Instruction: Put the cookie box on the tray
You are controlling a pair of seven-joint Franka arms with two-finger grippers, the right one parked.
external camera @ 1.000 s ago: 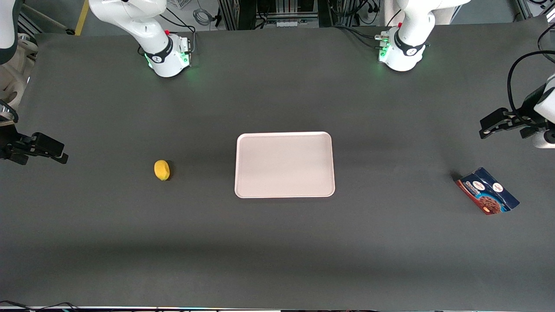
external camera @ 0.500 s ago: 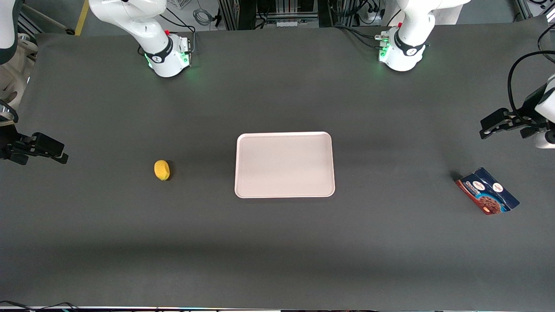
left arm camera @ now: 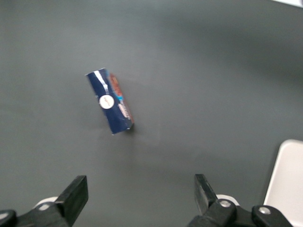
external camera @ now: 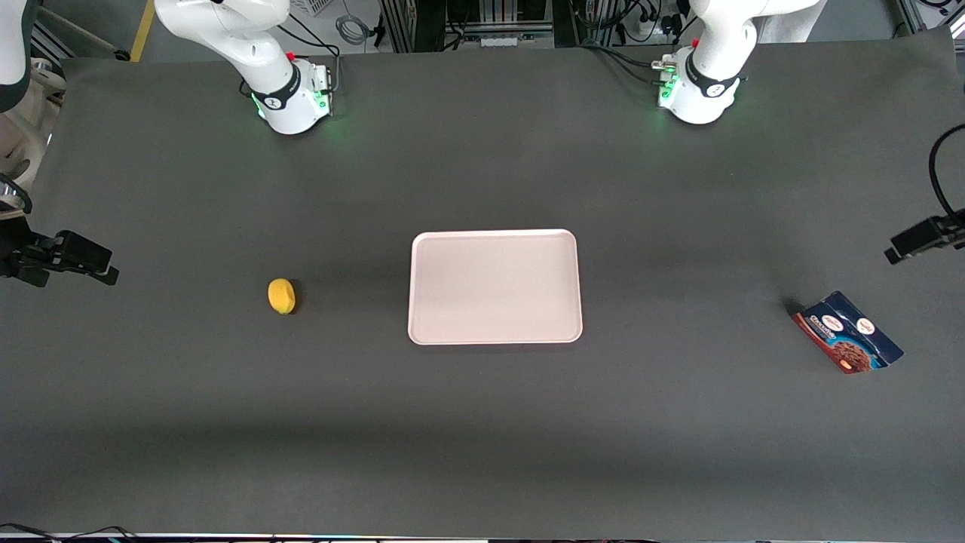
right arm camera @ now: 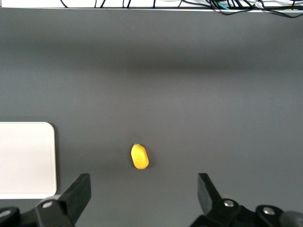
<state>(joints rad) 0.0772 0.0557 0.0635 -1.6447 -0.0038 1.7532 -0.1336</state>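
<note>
White arms (external camera: 724, 45) with green-lit bases, black hand (left arm camera: 137, 201), black cables.

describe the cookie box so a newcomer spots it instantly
From the pale tray mid-table, look toward the working arm's end: the cookie box lies alone on the dark mat. The open gripper hovers near it. It's navy with a cookie picture, unlike the small yellow object.

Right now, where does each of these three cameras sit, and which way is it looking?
Front view: high up, facing both arm bases across the table, seeing tray, cookie box, yellow object and the gripper.
Left wrist view: on the working arm, looking down past open fingers at the cookie box.
Right wrist view: on the parked arm, looking down at the yellow object.
Both wrist views catch a tray corner.
</note>
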